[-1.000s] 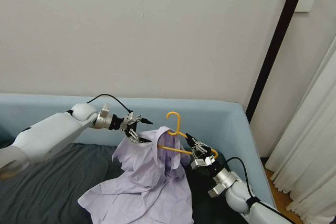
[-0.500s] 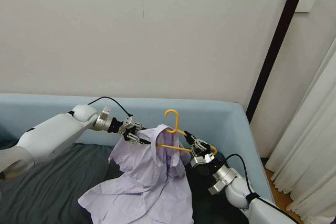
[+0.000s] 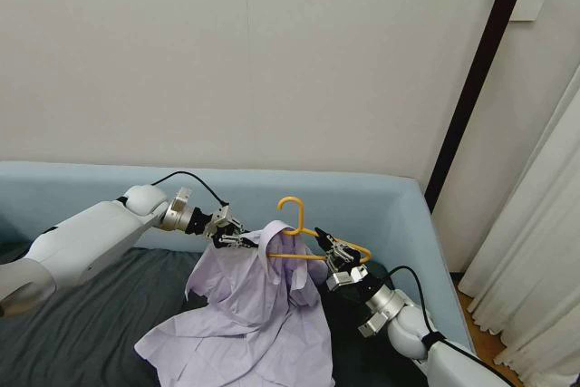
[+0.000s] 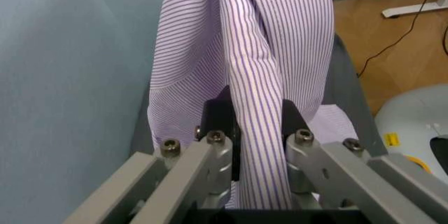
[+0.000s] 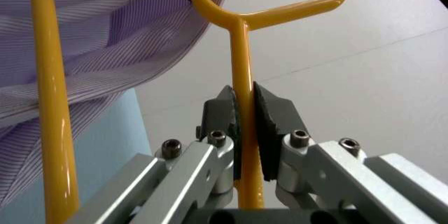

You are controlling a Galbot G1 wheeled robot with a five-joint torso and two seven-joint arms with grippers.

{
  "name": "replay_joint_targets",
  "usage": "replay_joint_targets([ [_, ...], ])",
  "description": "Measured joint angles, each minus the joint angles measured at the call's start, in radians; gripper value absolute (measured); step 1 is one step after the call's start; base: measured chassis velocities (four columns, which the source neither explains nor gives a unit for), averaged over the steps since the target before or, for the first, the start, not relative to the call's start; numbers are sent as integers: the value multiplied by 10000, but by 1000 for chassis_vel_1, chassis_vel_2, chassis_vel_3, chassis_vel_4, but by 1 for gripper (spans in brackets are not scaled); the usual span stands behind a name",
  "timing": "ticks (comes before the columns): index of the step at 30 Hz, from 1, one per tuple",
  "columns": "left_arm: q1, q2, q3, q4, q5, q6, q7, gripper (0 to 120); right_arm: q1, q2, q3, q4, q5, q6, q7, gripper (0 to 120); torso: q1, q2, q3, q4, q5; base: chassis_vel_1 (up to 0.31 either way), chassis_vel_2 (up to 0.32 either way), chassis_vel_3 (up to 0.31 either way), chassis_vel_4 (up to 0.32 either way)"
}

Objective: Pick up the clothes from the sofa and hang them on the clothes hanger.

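A lilac striped shirt (image 3: pixel 254 305) hangs over the sofa, its lower part lying on the dark seat cushion. My left gripper (image 3: pixel 228 237) is shut on a fold of the shirt (image 4: pixel 259 93) near the collar and holds it up. A yellow hanger (image 3: pixel 304 237) is partly inside the shirt's neck, its hook rising above the cloth. My right gripper (image 3: pixel 337 265) is shut on the hanger's right arm; in the right wrist view the pads (image 5: pixel 269 121) pinch the yellow hanger (image 5: pixel 242 103).
The pale blue sofa (image 3: pixel 381 201) has a raised back and right armrest close behind the grippers. A dark pole (image 3: pixel 471 74) rises at the right, with white curtains (image 3: pixel 535 278) beside it. A plain wall stands behind.
The hanger's hook has tipped slightly to the left. The hanger's left end has gone deeper into the shirt's neck, and the collar sits about as high around it as before.
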Motion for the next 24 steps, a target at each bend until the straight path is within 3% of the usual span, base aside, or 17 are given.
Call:
replay_joint_targets([
  [6, 249, 148, -350, -125, -66, -46, -74, 7, -142, -121, -133, 258, 653, -310, -181, 8, 0, 0, 0, -1, 1, 0, 0, 0, 0],
  [14, 526, 306, -837, -80, -95, -62, -421, 7, -375, -749, -580, 850, 3147, -854, -477, 32, 0, 1, 0, -3, 2, 0, 0, 0, 0],
  [17, 742, 358, -1119, -131, -167, -62, -525, 7, -711, -1199, -726, 1488, 4502, -1049, -624, 48, 0, 1, 0, -1, 2, 0, 0, 0, 0],
  [22, 852, 371, -1292, -135, -191, -70, -581, 7, -1182, -1562, -843, 2037, 5828, -903, -641, 61, -1, 1, 0, -3, -2, 0, 0, 0, 0],
  [24, 940, 371, -1452, -197, -225, -75, -634, 7, -1592, -1678, -1064, 2293, 7007, -658, -617, 69, -1, 1, 0, -2, 5, 0, 0, 0, 0],
])
